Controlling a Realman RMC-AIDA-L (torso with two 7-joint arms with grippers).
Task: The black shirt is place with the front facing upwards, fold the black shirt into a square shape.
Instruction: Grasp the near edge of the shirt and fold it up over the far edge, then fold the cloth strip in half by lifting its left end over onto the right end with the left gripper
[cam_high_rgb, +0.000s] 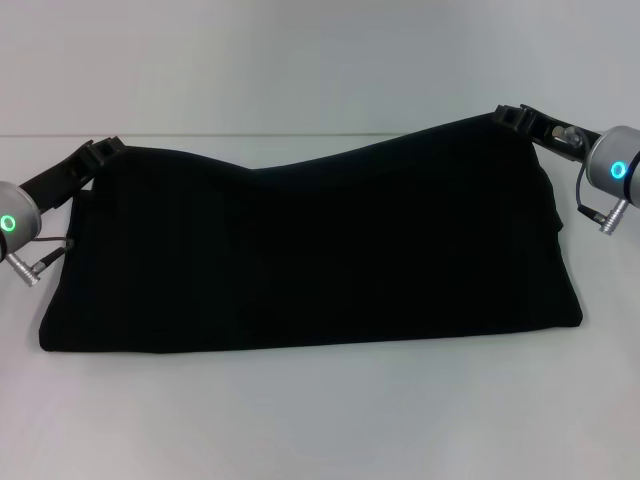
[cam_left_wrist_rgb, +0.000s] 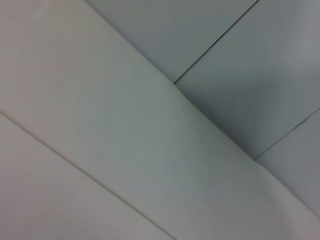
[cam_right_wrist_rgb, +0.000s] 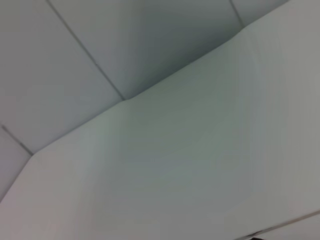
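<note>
My left gripper (cam_high_rgb: 105, 150) and right gripper (cam_high_rgb: 512, 117) pinch the black shirt (cam_high_rgb: 310, 250) at its far corners above the table (cam_high_rgb: 320, 410); wrist views show only bare panels.

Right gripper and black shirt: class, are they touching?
Touching. The head view shows the right gripper meeting the black shirt at its raised far corner, no gap visible; the wrist views show neither.

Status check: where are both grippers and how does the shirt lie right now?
Left gripper at the black shirt far-left corner, right gripper at far-right corner, lifted higher. Shirt a wide folded band on the white table. Nothing in the way.
</note>
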